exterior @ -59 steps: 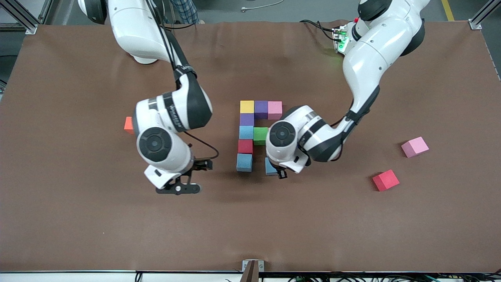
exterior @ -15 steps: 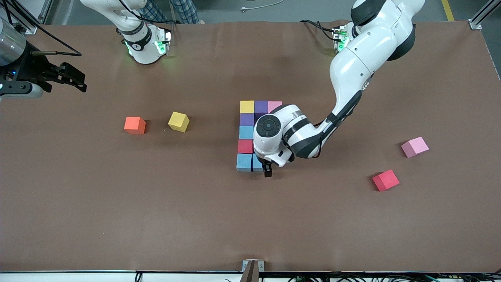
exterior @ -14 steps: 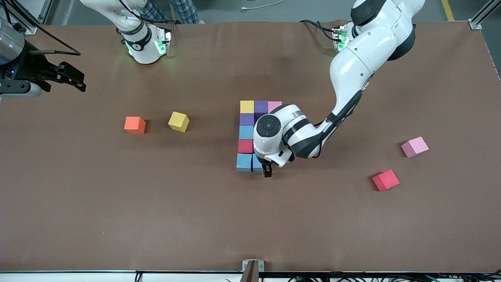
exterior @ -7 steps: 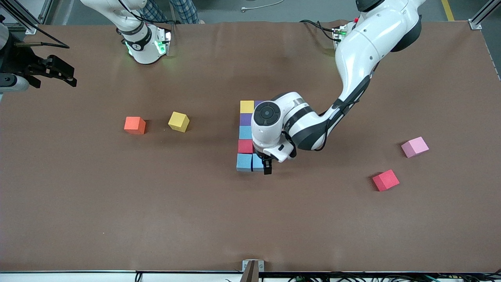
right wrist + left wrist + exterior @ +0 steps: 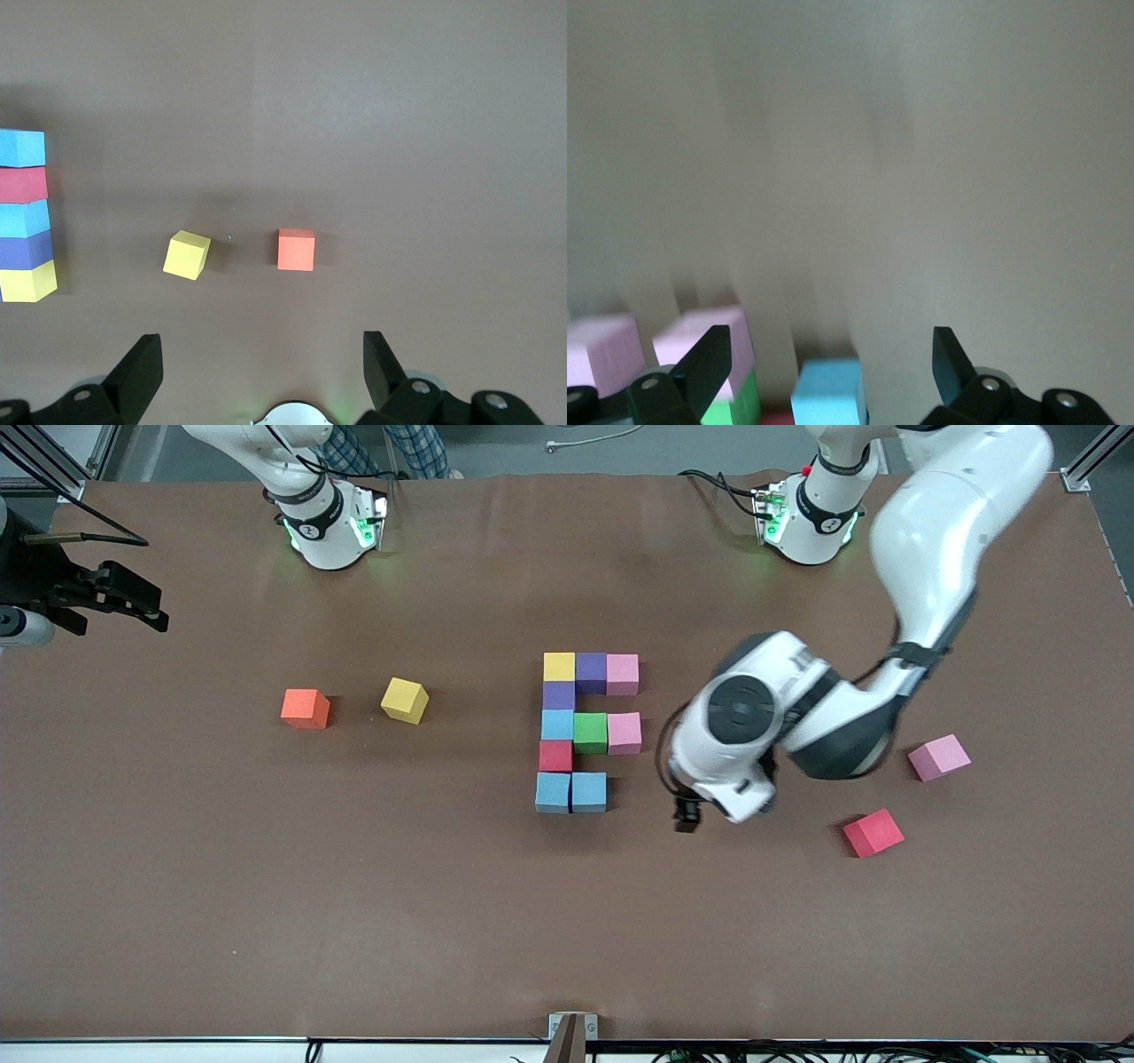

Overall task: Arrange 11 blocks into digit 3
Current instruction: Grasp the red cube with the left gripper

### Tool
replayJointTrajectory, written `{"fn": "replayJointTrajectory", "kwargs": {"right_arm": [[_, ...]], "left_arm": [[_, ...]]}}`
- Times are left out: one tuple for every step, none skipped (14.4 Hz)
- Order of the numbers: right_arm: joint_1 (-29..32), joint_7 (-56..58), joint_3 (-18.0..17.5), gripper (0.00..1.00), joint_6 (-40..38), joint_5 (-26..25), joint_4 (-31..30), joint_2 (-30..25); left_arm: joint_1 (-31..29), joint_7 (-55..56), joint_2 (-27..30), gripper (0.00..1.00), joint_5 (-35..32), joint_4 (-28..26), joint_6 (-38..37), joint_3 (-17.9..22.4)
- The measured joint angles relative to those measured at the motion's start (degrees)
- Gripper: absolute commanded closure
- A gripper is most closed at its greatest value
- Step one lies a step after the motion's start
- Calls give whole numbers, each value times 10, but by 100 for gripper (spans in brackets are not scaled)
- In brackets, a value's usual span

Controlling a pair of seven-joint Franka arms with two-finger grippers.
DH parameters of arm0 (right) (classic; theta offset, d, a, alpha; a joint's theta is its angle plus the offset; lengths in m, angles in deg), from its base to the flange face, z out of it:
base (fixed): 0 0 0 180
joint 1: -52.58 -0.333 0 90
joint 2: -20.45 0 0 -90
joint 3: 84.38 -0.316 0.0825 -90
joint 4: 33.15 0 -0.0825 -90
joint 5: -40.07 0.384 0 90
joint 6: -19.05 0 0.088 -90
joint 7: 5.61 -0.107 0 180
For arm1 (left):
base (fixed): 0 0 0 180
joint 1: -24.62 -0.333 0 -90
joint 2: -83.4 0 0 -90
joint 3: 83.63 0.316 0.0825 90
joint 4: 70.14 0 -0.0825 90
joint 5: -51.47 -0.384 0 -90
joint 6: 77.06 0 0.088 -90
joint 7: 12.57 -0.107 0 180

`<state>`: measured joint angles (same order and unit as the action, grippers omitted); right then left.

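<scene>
Blocks of the digit 3 (image 5: 580,731) lie at the table's middle: ten cubes touch, reading like an "E". I count a farthest row of yellow, purple and pink, a purple link, a middle row of light blue, green (image 5: 590,732) and pink, a red link, then two light blue cubes (image 5: 571,792) nearest the camera. One place in that nearest row is unfilled. Loose toward the left arm's end lie a red cube (image 5: 873,833) and a pink cube (image 5: 939,757); a second yellow cube (image 5: 405,700) and the orange cube (image 5: 305,708) lie toward the right arm's end. My left gripper (image 5: 687,815) hangs wide and empty between figure and red cube. My right gripper (image 5: 133,598) waits, wide, over the table's edge.
</scene>
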<state>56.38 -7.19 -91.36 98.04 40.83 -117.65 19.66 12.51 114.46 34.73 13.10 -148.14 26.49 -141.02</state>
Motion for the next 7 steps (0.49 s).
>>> {"fn": "replayJointTrajectory", "kwargs": {"right_arm": [[0, 1, -1, 0, -1, 0, 0, 0], [0, 1, -2, 0, -3, 0, 0, 0], [0, 2, -3, 0, -4, 0, 0, 0], [0, 2, -4, 0, -10, 0, 0, 0], [0, 2, -4, 0, -20, 0, 1, 0], [0, 2, -4, 0, -26, 0, 2, 0], [0, 2, -4, 0, -29, 0, 2, 0]], "left_arm": [[-42, -31, 3, 0, -16, -26, 0, -21], [-79, -58, 5, 0, -35, -54, 0, -41], [-112, -87, 6, 1, -53, -81, 0, -56], [-141, -121, 7, 1, -67, -104, 0, -67], [-167, -161, 7, 1, -76, -122, 1, -71], [-191, -211, 7, 1, -79, -133, 2, -71], [-216, -270, 7, 1, -80, -141, 4, -71]]}}
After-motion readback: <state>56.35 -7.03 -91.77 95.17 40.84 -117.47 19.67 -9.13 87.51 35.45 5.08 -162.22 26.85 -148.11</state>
